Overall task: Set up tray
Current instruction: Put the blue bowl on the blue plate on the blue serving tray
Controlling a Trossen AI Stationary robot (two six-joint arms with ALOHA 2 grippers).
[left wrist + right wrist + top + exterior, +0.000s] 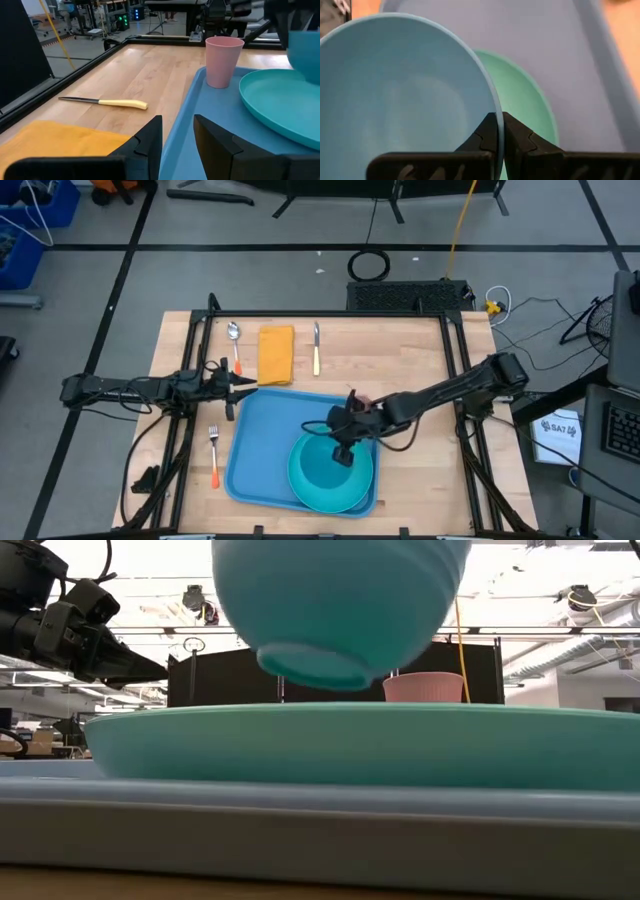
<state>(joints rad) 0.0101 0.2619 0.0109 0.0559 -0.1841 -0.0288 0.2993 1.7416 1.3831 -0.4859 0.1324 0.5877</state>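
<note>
The blue tray (262,450) lies on the wooden table, and a turquoise plate (350,490) rests flat on its near right part. Above the plate hangs a teal bowl (340,600), with my right gripper (500,131) shut on its rim. A pink cup (223,61) stands on the tray's far right corner. My left gripper (177,140) waits open and holds nothing. It points level at the tray's far left corner from the table's left. My right gripper pinches the bowl's rim (496,107), one finger (482,135) inside the bowl and the other outside its wall. The fingers slant down from the table's far right. The bowl hangs mouth up, its base (315,665) clear of the plate.
Beyond the tray at the far side lie a spoon (234,340), a folded orange napkin (276,353) and a yellow-handled knife (316,345). A fork with an orange handle (214,452) lies left of the tray. Black frame rails (195,350) run along the table's sides.
</note>
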